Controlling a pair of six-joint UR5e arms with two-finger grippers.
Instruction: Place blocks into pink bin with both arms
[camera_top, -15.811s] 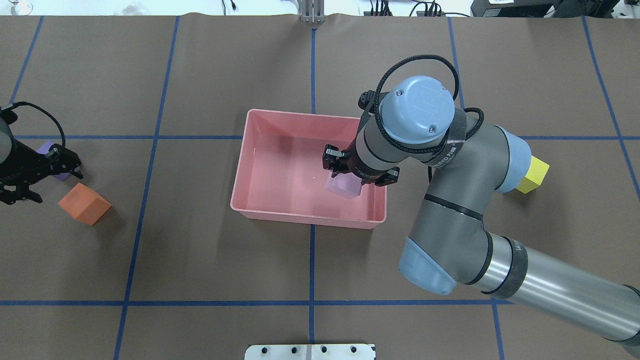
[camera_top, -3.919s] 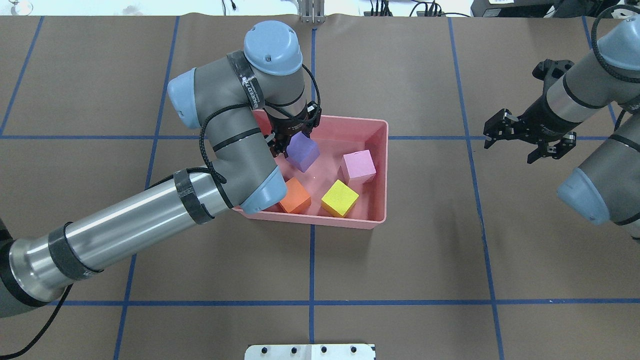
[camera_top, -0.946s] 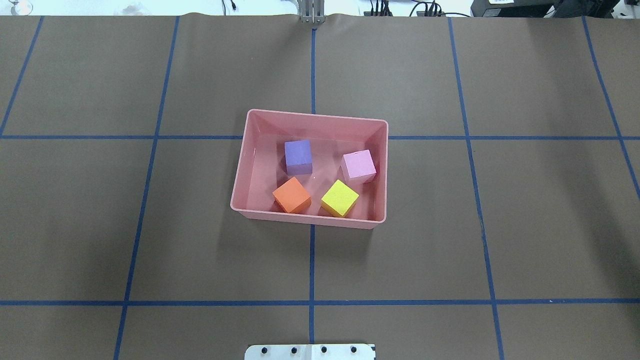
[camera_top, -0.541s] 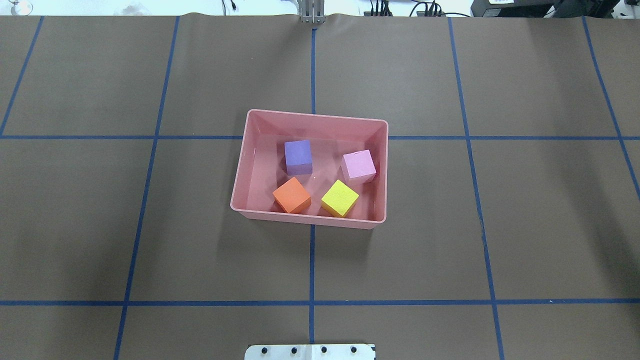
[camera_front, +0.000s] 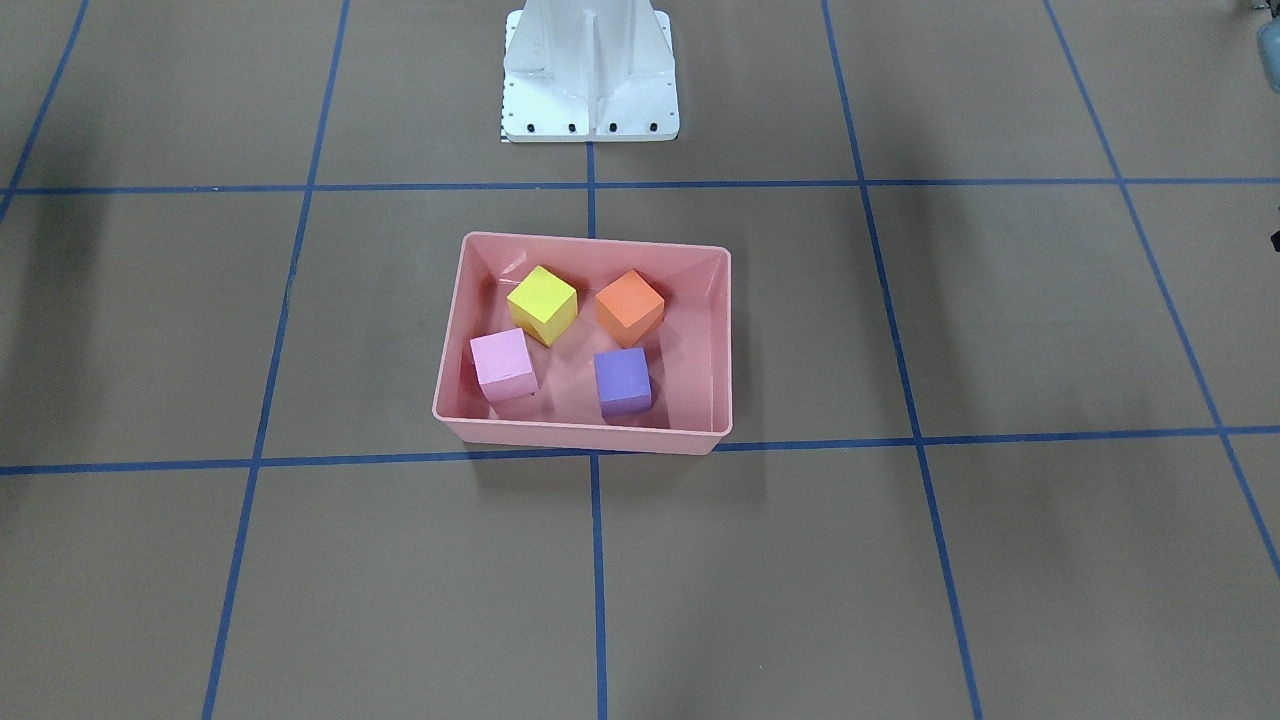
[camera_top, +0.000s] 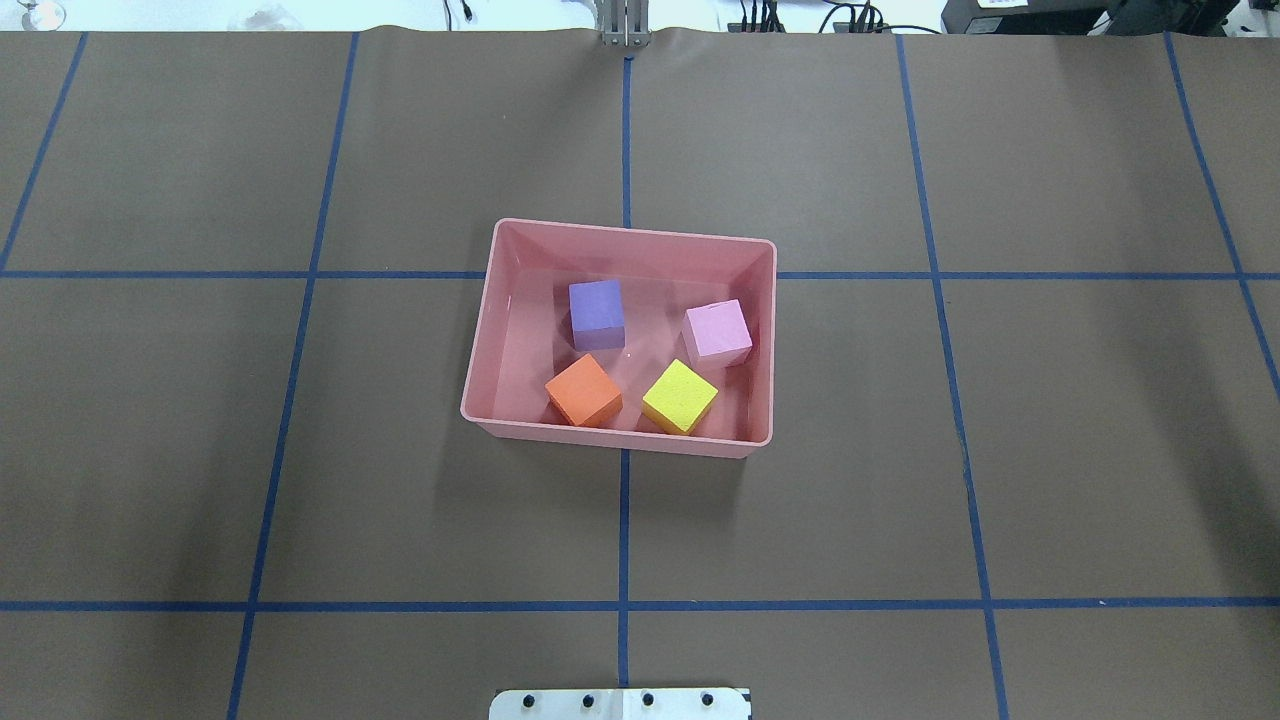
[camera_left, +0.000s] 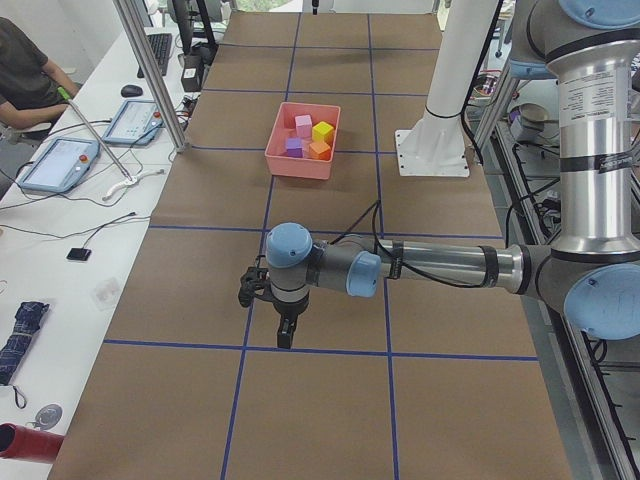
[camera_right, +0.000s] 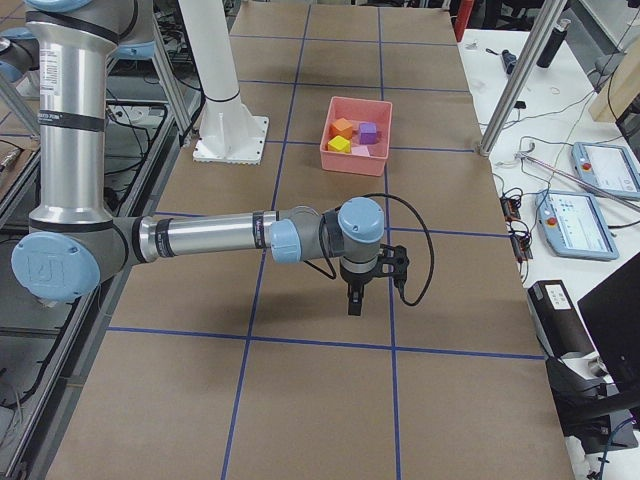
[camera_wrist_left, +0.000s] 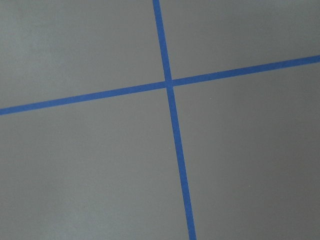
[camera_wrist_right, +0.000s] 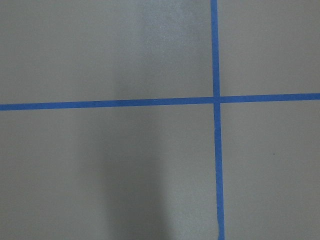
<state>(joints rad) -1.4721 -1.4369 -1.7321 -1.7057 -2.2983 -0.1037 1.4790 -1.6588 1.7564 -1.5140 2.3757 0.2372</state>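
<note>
The pink bin (camera_top: 610, 438) (camera_front: 580, 437) sits mid-table and holds all the blocks. The purple block (camera_top: 597, 307) (camera_front: 622, 380), light pink block (camera_top: 717, 330) (camera_front: 502, 363), orange block (camera_top: 583, 390) (camera_front: 629, 305) and yellow block (camera_top: 680, 396) (camera_front: 542, 303) rest apart on its floor. Both arms are away from the bin. My left gripper (camera_left: 283, 325) hangs over bare table at the left end, and my right gripper (camera_right: 354, 297) over the right end. Only the side views show them, and both are open. Both wrist views show only brown mat and blue tape.
The white pedestal base (camera_front: 590, 70) stands behind the bin. Blue tape lines grid the brown mat. A person (camera_left: 25, 80) sits at a side desk with tablets (camera_left: 60, 160). Metal posts (camera_left: 150, 70) stand along the table's far edge.
The purple block, held over the bin 3.9 s ago, now lies in it, and both arms have left the overhead view. Nothing on the table has moved over the last second.
</note>
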